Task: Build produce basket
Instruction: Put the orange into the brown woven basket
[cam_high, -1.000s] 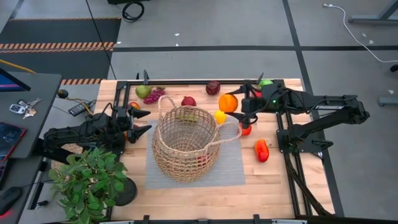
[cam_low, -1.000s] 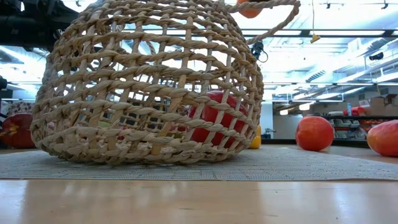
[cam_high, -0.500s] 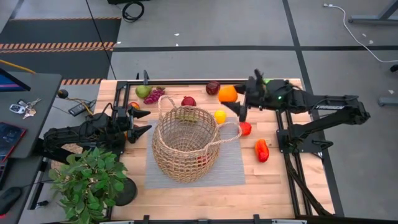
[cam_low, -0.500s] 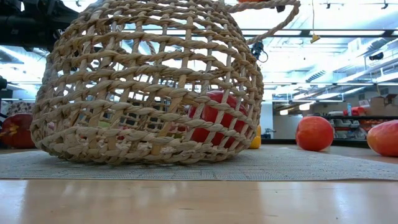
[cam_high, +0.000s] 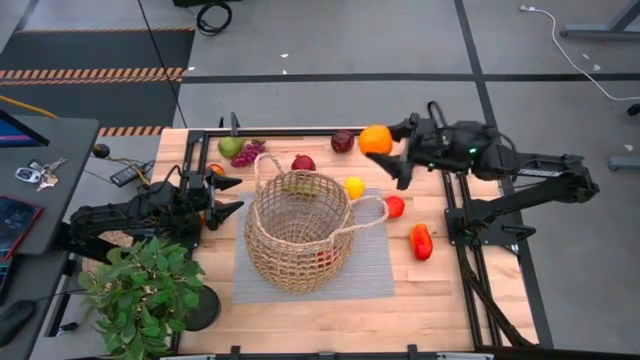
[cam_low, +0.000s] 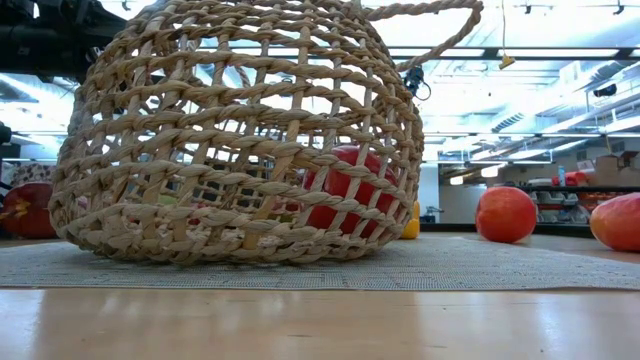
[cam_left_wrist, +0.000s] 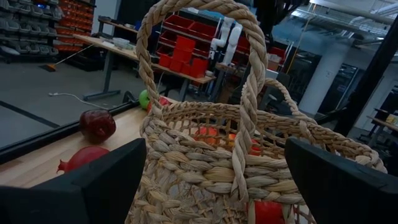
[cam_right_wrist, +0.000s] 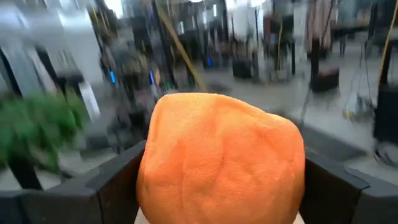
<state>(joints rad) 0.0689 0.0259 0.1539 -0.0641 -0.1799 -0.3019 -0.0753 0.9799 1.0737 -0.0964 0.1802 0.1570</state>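
— What changed?
— The right gripper (cam_high: 393, 152), clenched on the orange (cam_high: 376, 139), rose toward the table's far edge.
— And the basket (cam_high: 298, 232)?
— Mid-table; left gripper (cam_high: 228, 197) gaped beside it. Drop-in likely next.

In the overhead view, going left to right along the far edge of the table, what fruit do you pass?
Green pear → purple grapes → dark red piece → dark maroon piece → orange, held off the table in the right gripper.
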